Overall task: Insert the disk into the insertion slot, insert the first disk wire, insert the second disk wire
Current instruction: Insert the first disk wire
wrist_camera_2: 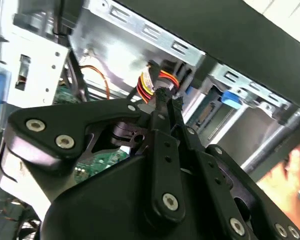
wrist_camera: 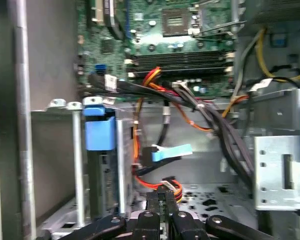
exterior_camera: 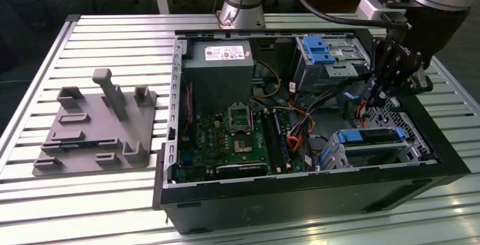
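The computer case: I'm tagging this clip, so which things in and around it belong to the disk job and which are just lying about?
Job in hand: gripper, shut on the disk wire; disk in the insertion slot.

Lying about: grey fixture plate; power supply; motherboard; taller drive cage.

Exterior view: high, well back, over the table (exterior_camera: 112, 200) edge opposite the arm base (exterior_camera: 241, 9), looking down into the whole computer case (exterior_camera: 300, 191).
First wrist view: very near, inside the case, facing the motherboard (wrist_camera: 180, 45).
Second wrist view: close behind the gripper (wrist_camera_2: 165, 97), facing the case wall.
Shared: the wire plug (wrist_camera: 169, 189) (wrist_camera_2: 159, 82) (pinched by the gripper) and the disk (wrist_camera: 100, 137) (wrist_camera_2: 233, 97), in both wrist views.
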